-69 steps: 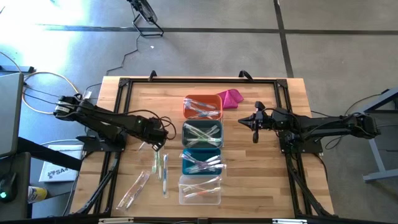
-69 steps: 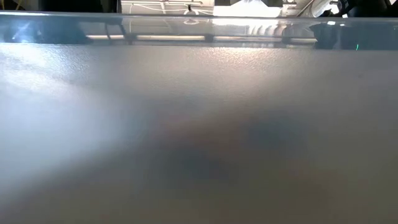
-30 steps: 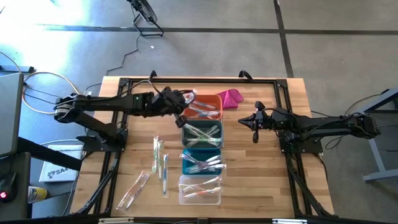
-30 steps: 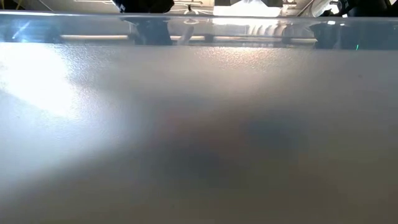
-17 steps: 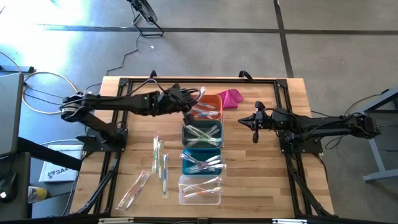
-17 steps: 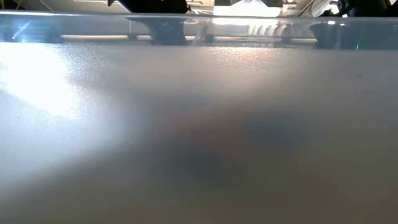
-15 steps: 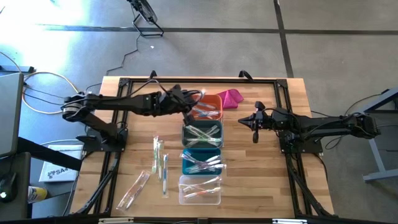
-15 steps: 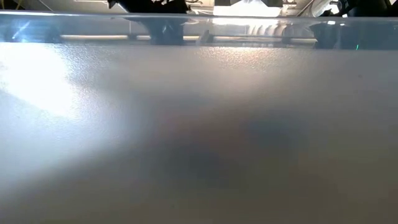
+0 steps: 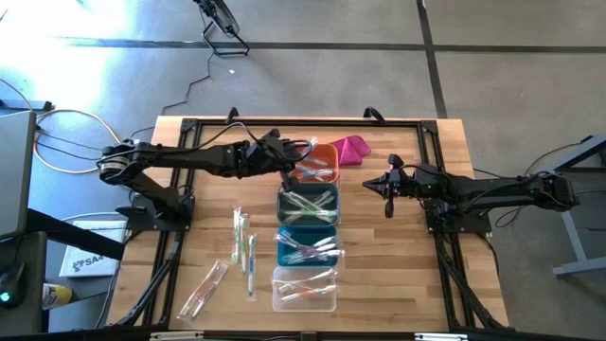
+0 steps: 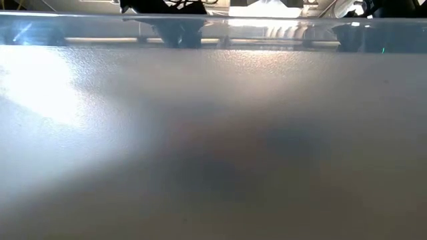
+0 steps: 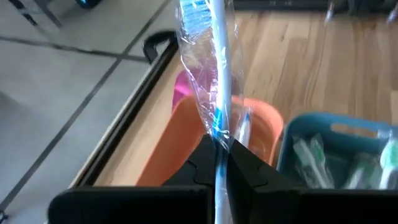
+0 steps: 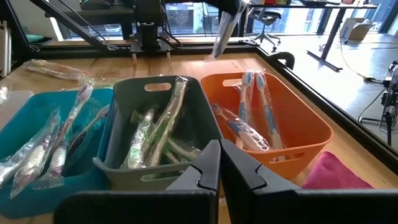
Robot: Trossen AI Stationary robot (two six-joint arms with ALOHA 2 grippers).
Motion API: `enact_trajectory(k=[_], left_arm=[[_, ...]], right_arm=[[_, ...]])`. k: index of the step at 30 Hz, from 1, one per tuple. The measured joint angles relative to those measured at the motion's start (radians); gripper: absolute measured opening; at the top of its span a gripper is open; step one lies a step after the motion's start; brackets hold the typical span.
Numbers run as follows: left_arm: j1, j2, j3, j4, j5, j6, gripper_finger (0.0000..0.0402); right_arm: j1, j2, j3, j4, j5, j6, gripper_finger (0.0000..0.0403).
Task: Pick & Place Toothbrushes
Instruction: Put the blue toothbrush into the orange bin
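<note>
My left gripper [image 9: 287, 158] is shut on a blue-and-white toothbrush [image 9: 305, 145] in a clear wrapper, above the left rim of the orange bin [image 9: 332, 161]. In the left wrist view the toothbrush [image 11: 214, 74] sticks out past the fingers over that bin [image 11: 180, 149]. Several wrapped toothbrushes lie in the orange bin [image 12: 292, 124], the grey bin [image 12: 155, 87] and the teal bin [image 12: 37, 99]. Others [image 9: 243, 242] lie loose on the wood at the near left. My right gripper [image 9: 388, 187] waits shut to the right of the bins. My left gripper pinches the toothbrush's handle [image 11: 219, 134], wrapper and all, between its two fingers. The fingers come from the table's left, slanting down. The stick runs on between the fingers, and its bristle end [image 11: 194, 14] points away from them. It is lifted clear, above the orange bin's rim.
A clear bin [image 9: 276, 289] stands nearest in the row of bins and fills the low view [image 10: 213, 147]. A magenta cloth [image 9: 352, 148] lies beside the orange bin at the far side. A black frame [image 9: 189, 128] runs round the tabletop.
My left gripper, still shut on the toothbrush, has gone toward the table's right and far edges and up, to the orange bin's left rim, and has rolled. The toothbrush's free end now reaches farther over the bin.
</note>
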Motion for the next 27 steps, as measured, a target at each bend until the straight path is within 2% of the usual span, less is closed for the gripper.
enact_trajectory(k=[7,11,27], left_arm=[[0.011,0.06,0.0,0.102,0.003,0.04,0.0006],[0.039,0.116,0.0,0.096,0.034,0.045,0.0006],[0.182,0.151,0.0,0.017,0.301,-0.019,0.0006]], right_arm=[[0.0,0.0,0.0,0.0,0.0,0.0,0.0004],[0.0,0.0,0.0,-0.001,-0.001,0.0,0.0004],[0.0,0.0,0.0,0.0,0.0,-0.001,0.0004]])
